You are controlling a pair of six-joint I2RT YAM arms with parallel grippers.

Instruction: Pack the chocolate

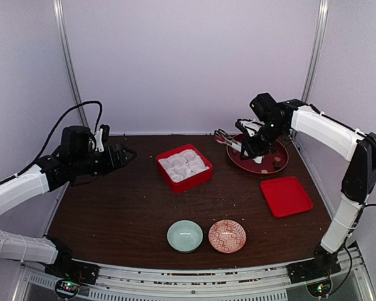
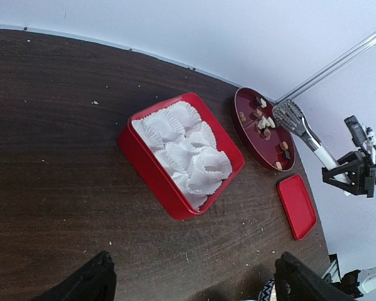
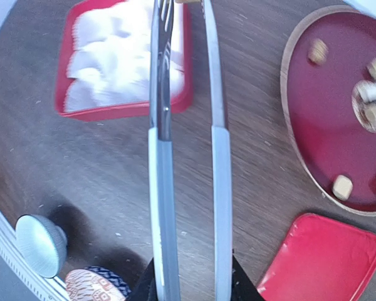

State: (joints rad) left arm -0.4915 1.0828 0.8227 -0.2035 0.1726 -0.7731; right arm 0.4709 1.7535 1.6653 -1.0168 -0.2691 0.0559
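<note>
Chocolate pieces lie loose on the round red plate, 2 o'clock on the counter. No chocolate visible in the paper cups of the red box, near centre toward 12. Right end effector is clamped on the tongs handles. Tong arms are slightly apart, tips pointing toward 9 o'clock. There's a tan speck at the tips; cannot tell if it's a held piece. Left end effector is at 9 o'clock, fingers wide apart, empty. Judgement: the pieces look light and tiny, probably smooth and easily dented, and the round ones are likely to roll. Pinch gently across flat sides.
</note>
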